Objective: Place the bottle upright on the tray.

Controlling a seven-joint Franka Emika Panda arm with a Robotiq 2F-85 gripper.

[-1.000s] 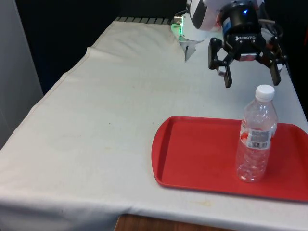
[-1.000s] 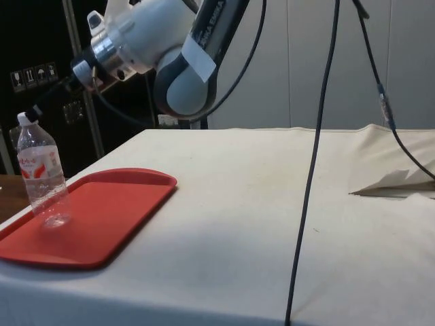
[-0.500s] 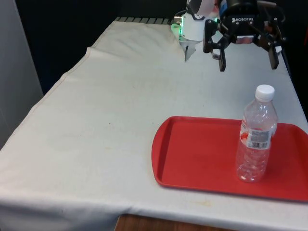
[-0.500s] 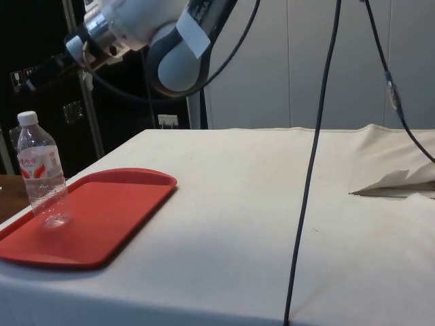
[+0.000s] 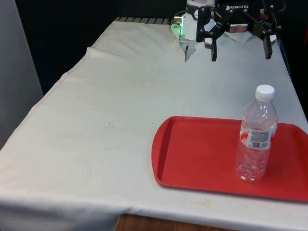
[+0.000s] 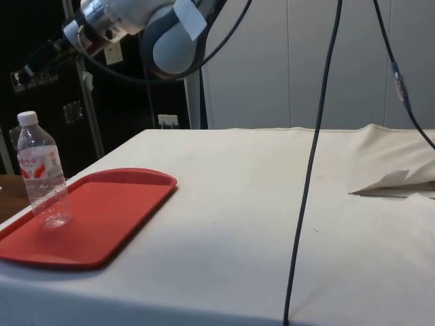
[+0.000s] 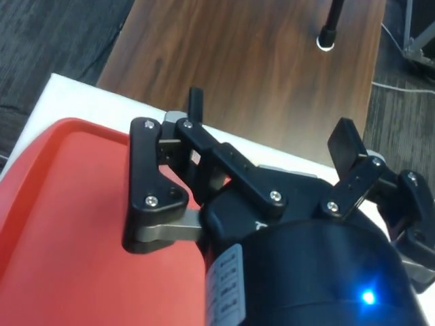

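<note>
A clear plastic bottle [image 5: 256,137] with a white cap and a red label stands upright on the red tray [image 5: 192,154], near the tray's end at the front view's right. My gripper [image 5: 240,55] hangs open and empty, high above the table and above the bottle, well clear of its cap. From the side, the bottle [image 6: 41,170] stands at the tray's [image 6: 109,200] near-left part, with the gripper [image 6: 37,62] up above it. In the wrist view the spread gripper [image 7: 270,115] has nothing between its fingers, with the tray [image 7: 61,224] below it.
The tray lies close to the table's front edge [image 5: 202,209]. White cloth [image 5: 106,110] stretches bare across the front view's left. A black cable [image 6: 309,176] hangs down in the side view, and the cloth has a raised fold [image 6: 394,182] beyond it.
The open gripper has risen and drawn back from the bottle's cap. The bottle has stayed standing in the same spot on the tray.
</note>
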